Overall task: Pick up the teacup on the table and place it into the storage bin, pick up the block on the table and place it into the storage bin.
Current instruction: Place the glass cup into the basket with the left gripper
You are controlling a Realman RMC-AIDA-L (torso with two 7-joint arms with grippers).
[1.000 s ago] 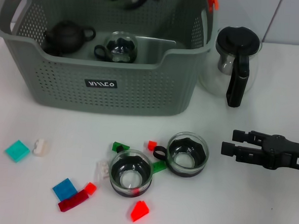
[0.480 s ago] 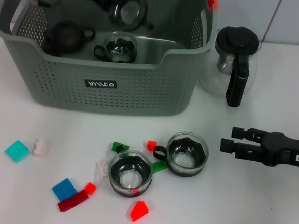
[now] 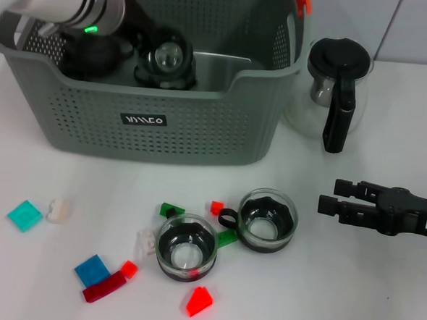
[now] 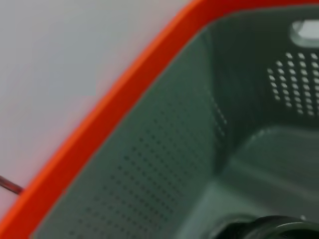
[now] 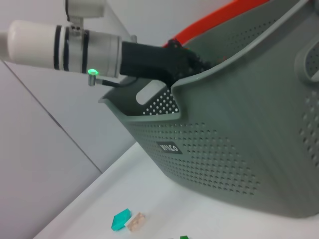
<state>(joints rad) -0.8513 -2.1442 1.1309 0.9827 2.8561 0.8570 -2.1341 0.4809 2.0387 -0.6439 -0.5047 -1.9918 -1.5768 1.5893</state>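
Left tool inside the storage bin — holding a teacup.

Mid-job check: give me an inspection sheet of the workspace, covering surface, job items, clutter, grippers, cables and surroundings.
Surface: white table, no spills seen.
Job's things: grey storage bin at the far left, holding a dark teapot and a glass teacup. Two glass teacups stand on the table in front of it. Loose blocks: teal, blue, red and smaller ones.
Clutter: glass jug with black lid, to the right of the bin.
Grippers: left gripper inside the bin over the teacup there. Right gripper low at the table's right, fingers fully open, holding nothing.
Cables: nothing seen.
Surroundings: pale wall behind.
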